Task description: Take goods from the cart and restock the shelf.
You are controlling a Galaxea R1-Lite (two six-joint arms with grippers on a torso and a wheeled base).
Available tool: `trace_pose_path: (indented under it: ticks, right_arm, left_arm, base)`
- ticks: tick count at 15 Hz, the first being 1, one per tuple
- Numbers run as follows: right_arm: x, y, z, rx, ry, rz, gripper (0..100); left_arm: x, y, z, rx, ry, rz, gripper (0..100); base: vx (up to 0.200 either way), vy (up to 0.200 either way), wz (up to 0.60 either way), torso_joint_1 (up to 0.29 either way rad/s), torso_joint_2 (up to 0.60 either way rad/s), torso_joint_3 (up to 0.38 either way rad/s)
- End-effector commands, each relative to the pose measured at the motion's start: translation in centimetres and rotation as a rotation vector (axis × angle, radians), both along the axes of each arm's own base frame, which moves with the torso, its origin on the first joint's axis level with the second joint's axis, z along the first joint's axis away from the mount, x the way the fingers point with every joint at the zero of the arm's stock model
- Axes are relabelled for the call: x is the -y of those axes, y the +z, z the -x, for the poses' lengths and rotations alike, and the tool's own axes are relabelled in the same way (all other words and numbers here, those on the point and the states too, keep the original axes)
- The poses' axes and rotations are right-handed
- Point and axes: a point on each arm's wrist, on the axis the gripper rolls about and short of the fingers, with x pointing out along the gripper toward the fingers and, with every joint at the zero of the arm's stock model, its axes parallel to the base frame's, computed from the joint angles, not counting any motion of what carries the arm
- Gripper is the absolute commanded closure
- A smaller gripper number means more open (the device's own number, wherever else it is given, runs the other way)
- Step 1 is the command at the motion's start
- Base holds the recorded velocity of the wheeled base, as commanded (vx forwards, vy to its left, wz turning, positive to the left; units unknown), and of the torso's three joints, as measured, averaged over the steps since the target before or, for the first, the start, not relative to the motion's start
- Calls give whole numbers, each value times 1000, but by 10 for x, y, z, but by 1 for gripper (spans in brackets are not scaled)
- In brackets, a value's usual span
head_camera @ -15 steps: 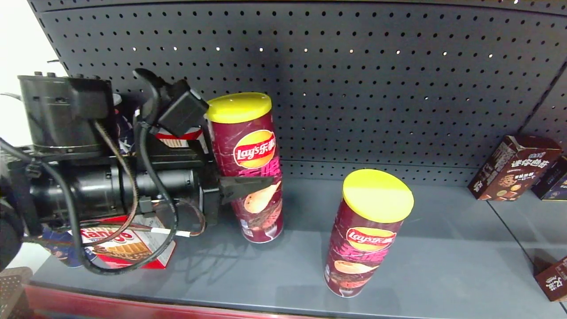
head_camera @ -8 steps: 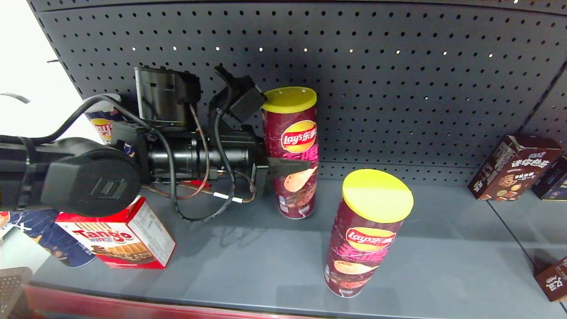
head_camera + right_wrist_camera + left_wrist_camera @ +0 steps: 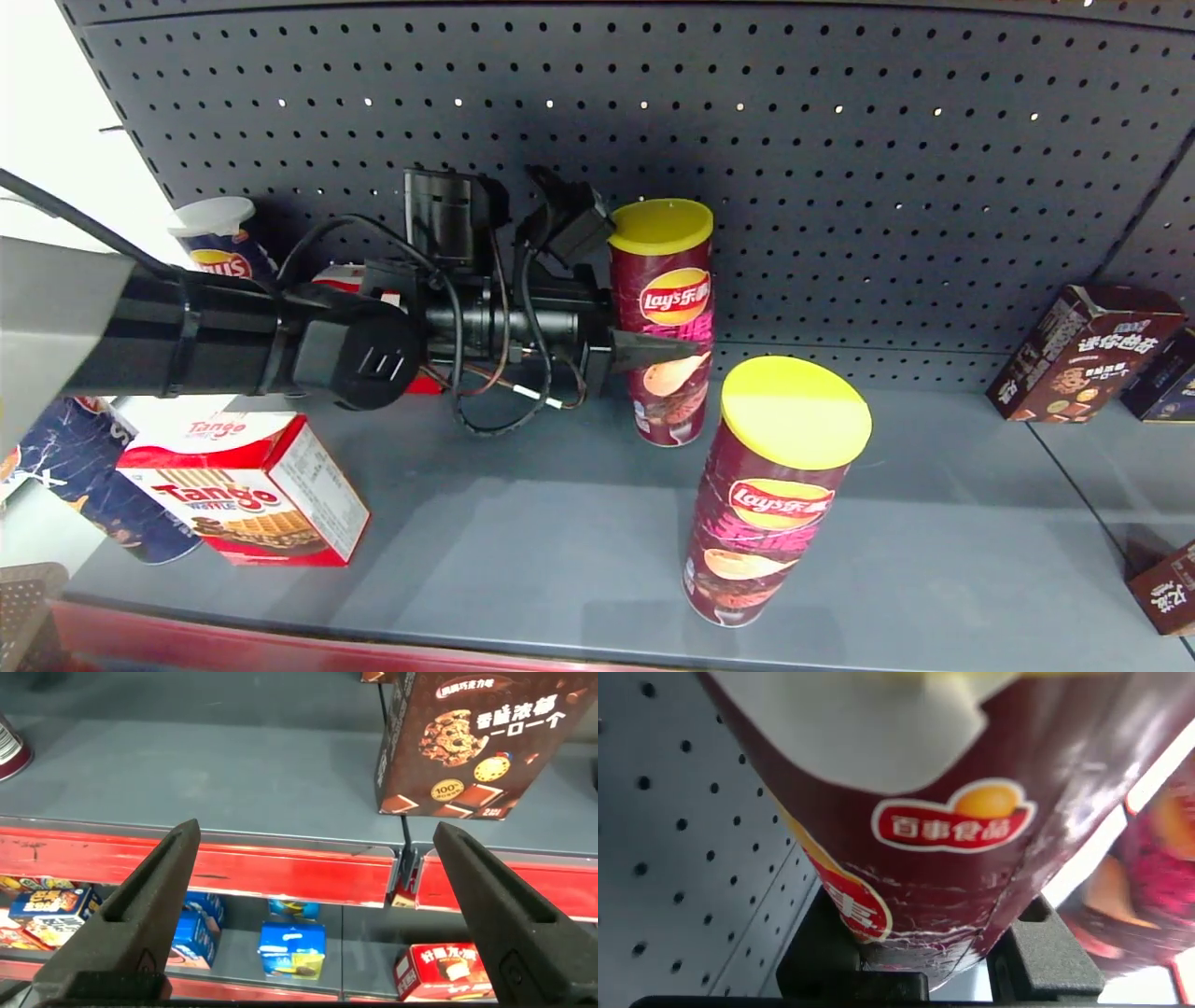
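Observation:
A maroon chips can [image 3: 661,280] with a yellow lid stands upright near the pegboard at the back of the grey shelf [image 3: 579,551]. My left gripper [image 3: 667,350] comes in from the left and is shut on the can's middle. Whether its base touches the shelf I cannot tell. In the left wrist view the chips can [image 3: 924,840] sits between the black fingers [image 3: 1046,957] of my left gripper [image 3: 934,971]. A second identical can [image 3: 775,495] stands in front and to the right, apart from the held one. My right gripper [image 3: 318,915] hangs open before the shelf's front edge, holding nothing.
A red wafer box [image 3: 252,495] lies at the front left, with blue chips cans [image 3: 219,247] behind and beside it. Brown cookie boxes [image 3: 1083,350] stand at the right, one also as cookie box [image 3: 467,742]. A red price rail [image 3: 280,863] edges the shelf, with stocked goods below.
My left arm has carried the held can to the right and deeper toward the pegboard. The front can and the boxes have stayed put.

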Motion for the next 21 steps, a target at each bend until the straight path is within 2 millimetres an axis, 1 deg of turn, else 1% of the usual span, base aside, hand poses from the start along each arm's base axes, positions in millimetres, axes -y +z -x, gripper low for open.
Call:
trace_pose_path:
  ticks: [1, 6, 10, 11, 16, 18, 21]
  right_arm:
    - [0, 0, 0, -1, 1, 0, 0]
    - [0, 0, 0, -1, 1, 0, 0]
    - [0, 0, 0, -1, 1, 0, 0]
    - [0, 0, 0, -2, 1, 0, 0]
    - [0, 0, 0, -2, 1, 0, 0]
    - [0, 0, 0, -2, 1, 0, 0]
    - [0, 0, 0, -1, 1, 0, 0]
  left_arm:
    - [8, -13, -11, -17, -7, -10, 100]
    - [13, -12, -22, 0, -6, -1, 100]
    - [15, -14, -23, -5, -7, -3, 100]
    - [16, -19, -25, -14, -6, -9, 100]
    - [20, -19, -25, -8, -15, -7, 100]
    - [21, -23, -27, -15, -16, -12, 100]
    - [24, -24, -31, -10, -17, -8, 100]
  base:
    - [0, 0, 0, 0, 0, 0]
    - [0, 0, 0, 0, 0, 0]
    - [0, 0, 0, 0, 0, 0]
    - [0, 0, 0, 0, 0, 0]
    - [0, 0, 0, 0, 0, 0]
    - [0, 0, 0, 0, 0, 0]
    - [0, 0, 0, 0, 0, 0]
